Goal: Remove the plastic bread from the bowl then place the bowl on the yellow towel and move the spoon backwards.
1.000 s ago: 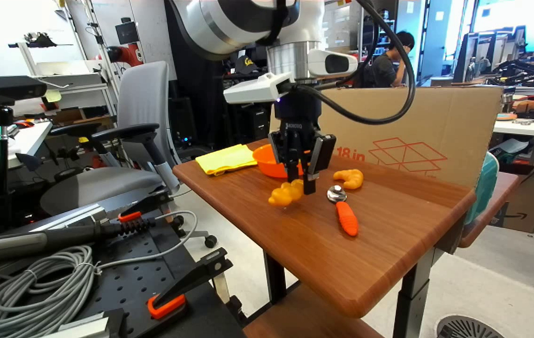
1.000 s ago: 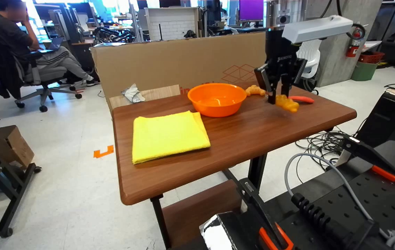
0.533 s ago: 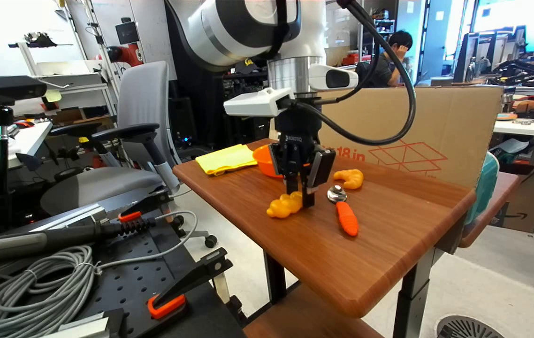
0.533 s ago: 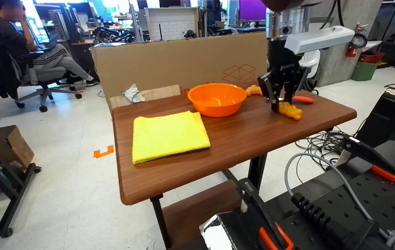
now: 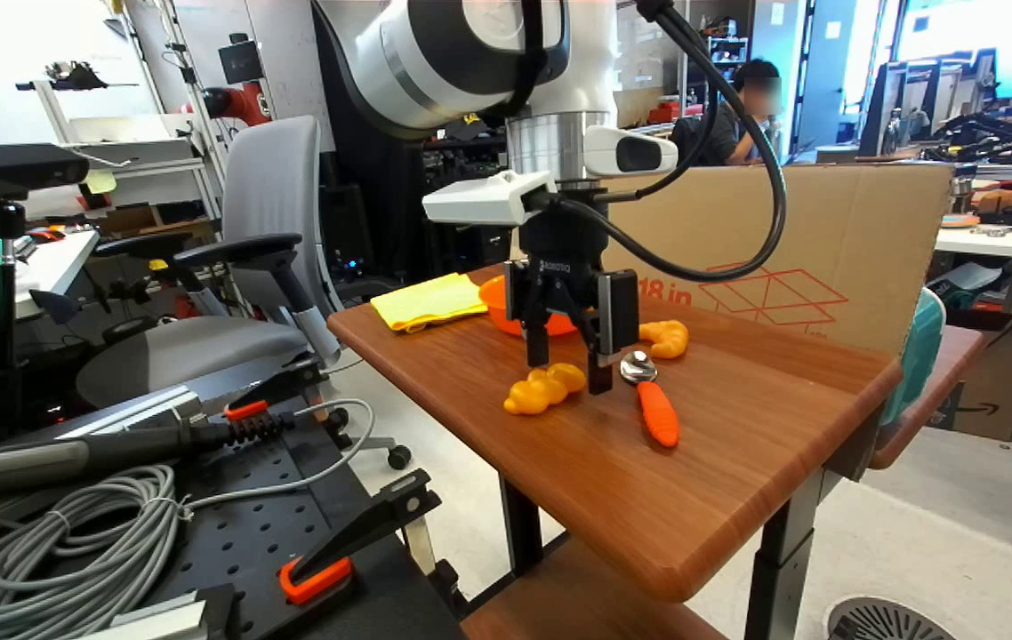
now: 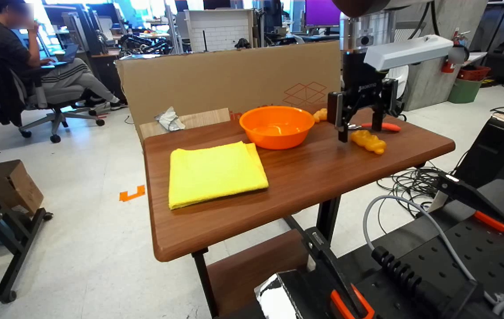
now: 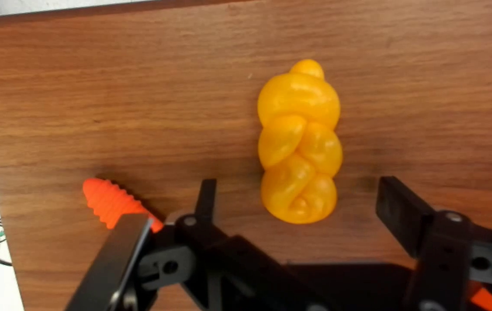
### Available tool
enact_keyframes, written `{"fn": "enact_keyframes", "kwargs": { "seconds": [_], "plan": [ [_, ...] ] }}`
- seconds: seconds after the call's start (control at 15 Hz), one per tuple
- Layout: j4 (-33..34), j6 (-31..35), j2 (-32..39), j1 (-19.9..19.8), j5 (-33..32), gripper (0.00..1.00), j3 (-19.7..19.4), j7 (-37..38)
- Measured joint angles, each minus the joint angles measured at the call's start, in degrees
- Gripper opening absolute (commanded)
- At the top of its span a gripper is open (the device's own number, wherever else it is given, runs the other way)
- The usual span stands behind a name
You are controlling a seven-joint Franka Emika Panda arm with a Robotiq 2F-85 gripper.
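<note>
In an exterior view, the spoon [image 5: 656,412] is near and the bowl [image 5: 498,307] farther left. In an exterior view, the yellow towel [image 6: 216,175] is near and the gripper [image 6: 360,132] far right. Both exterior views look obliquely down across the bench [image 6: 305,177] towards the cardboard [image 6: 234,79] and share all these. The wrist view, closest, faces steeply down on the plastic bread [image 7: 300,144].

Braided yellow-orange plastic bread [image 7: 300,149] lies near the slim orange-handled silvery spoon [image 5: 656,409]; the round orange plastic bowl [image 6: 275,140] (upright) sits beside the folded yellow cloth towel [image 6: 216,175].
</note>
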Motion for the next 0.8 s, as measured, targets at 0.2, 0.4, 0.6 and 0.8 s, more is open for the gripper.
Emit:
{"fn": "enact_keyframes", "kwargs": {
  "seconds": [0.2,0.4,0.6,0.8],
  "plan": [
    [0.01,-0.01,-0.11,0.00,0.07,1.00,0.00,0.00],
    [0.00,-0.14,-0.72,0.00,0.88,1.00,0.00,-0.08],
    [-0.22,-0.80,-2.26,-0.02,2.53,1.00,0.06,-0.61],
    [-0.78,-2.12,-4.94,-0.05,5.17,1.00,0.37,-1.86]
  ]
}}
